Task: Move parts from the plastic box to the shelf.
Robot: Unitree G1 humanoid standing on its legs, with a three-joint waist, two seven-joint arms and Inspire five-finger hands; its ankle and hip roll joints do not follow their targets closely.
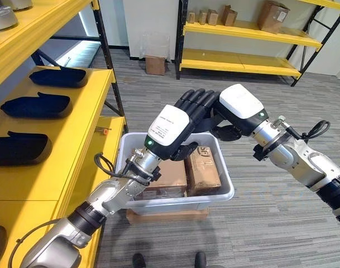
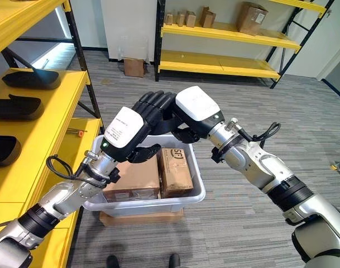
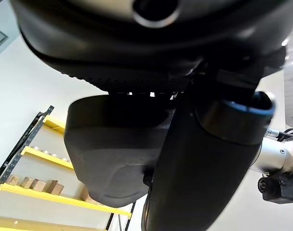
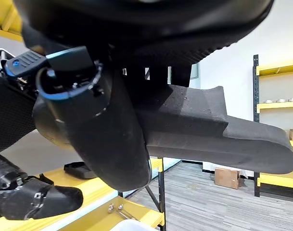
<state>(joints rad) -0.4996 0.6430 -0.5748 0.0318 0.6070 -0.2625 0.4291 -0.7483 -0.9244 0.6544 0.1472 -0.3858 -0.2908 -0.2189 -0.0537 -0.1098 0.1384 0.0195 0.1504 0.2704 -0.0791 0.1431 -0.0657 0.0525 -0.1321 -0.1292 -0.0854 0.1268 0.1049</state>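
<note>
You have a dark moulded part held in the right hand above the plastic box: in the right wrist view the right hand has its thumb and fingers curled round it, and the left wrist view shows the left hand open at the same dark shape. Its long axis runs roughly across from one hand to the other, and the yellow shelf lies to your left, so I judge the left arm to be the nearer one for carrying it over. On that shelf three similar dark parts lie in a row, well apart from each other, with the edge of a fourth at the lower corner. In the box below the hands you can count two brown cardboard cartons side by side, touching.
</note>
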